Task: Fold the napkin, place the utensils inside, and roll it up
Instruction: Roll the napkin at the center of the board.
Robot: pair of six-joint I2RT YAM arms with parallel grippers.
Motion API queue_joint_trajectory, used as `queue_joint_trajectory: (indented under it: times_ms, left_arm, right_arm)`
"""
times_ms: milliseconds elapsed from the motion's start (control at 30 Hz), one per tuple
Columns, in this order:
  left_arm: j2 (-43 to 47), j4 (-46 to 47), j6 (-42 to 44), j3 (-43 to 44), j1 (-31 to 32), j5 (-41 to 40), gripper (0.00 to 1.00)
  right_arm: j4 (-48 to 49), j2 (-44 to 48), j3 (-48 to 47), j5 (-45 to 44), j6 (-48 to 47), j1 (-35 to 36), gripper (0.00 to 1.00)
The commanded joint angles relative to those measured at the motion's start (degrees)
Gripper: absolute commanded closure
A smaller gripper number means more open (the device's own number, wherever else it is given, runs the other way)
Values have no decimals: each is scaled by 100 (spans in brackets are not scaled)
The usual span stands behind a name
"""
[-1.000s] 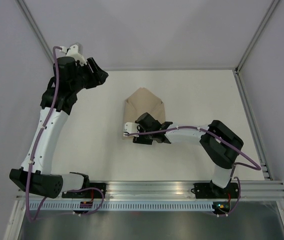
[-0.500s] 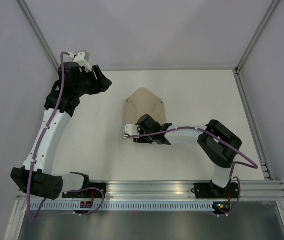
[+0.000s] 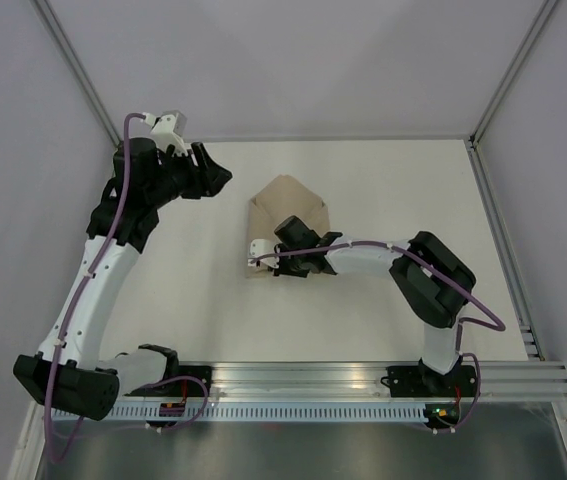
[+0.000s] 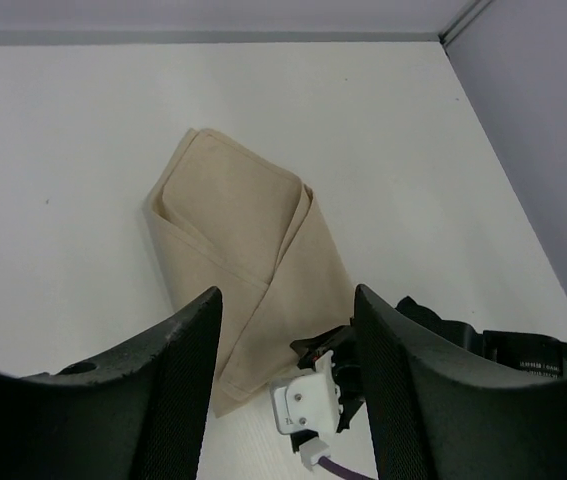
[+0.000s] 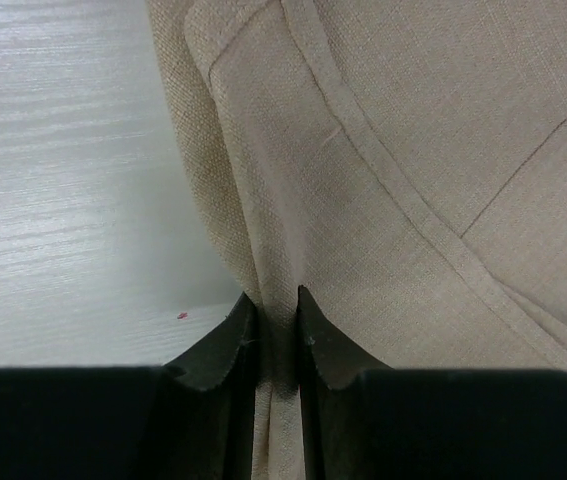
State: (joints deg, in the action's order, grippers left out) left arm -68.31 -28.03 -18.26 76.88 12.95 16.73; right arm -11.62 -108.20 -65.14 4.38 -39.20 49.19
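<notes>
The tan napkin (image 3: 285, 207) lies folded on the white table, its flaps overlapping to a point at the far end. It also shows in the left wrist view (image 4: 253, 250) and fills the right wrist view (image 5: 403, 180). My right gripper (image 3: 293, 240) is at the napkin's near edge, shut on a pinched fold of the cloth (image 5: 276, 310). My left gripper (image 3: 218, 172) is open and empty, raised to the left of the napkin, its fingers (image 4: 173, 390) framing it from above. No utensils are in view.
The white table (image 3: 383, 190) is bounded by a metal frame post at the right (image 3: 503, 250) and grey walls at the back and sides. The rail with the arm bases (image 3: 303, 385) runs along the near edge.
My left gripper has moved right, closer to the napkin. My right gripper has stayed at the napkin's near edge, now pinching it.
</notes>
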Motion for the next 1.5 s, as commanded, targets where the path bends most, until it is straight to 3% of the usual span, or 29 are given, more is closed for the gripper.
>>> queue_joint_trajectory:
  times_ms: [0,233,467,767,900,1200,1467]
  left_arm:
    - [344,491,375,-164,93,137,40]
    - [1020,1448,999,-779,664,-345,40]
    - [1539,2459,2185,-1780,1570,-978,43]
    - [2129,3717,3265,-2880,1781,128,40]
    - [2050,3612,3732,-3056,2088,182,39]
    - [1365,3076,4902,-3337,3239,-1206,38]
    - [373,3426,5447,-3873,3881,-1928,38]
  right_arm:
    - [-1139,-377,-156,623,70,-137,83]
    - [-2281,-780,-1051,1678,141,-603,86]
    - [-3109,-1203,-1712,2321,71,-981,87]
    - [-3610,-1590,-2160,2585,-35,-1192,88]
    - [-3768,-1748,-2336,2725,-61,-1289,89]
    - [-4076,-2020,-2608,2928,-114,-1421,89]
    - [-4489,-2301,-2995,3086,-184,-1535,89]
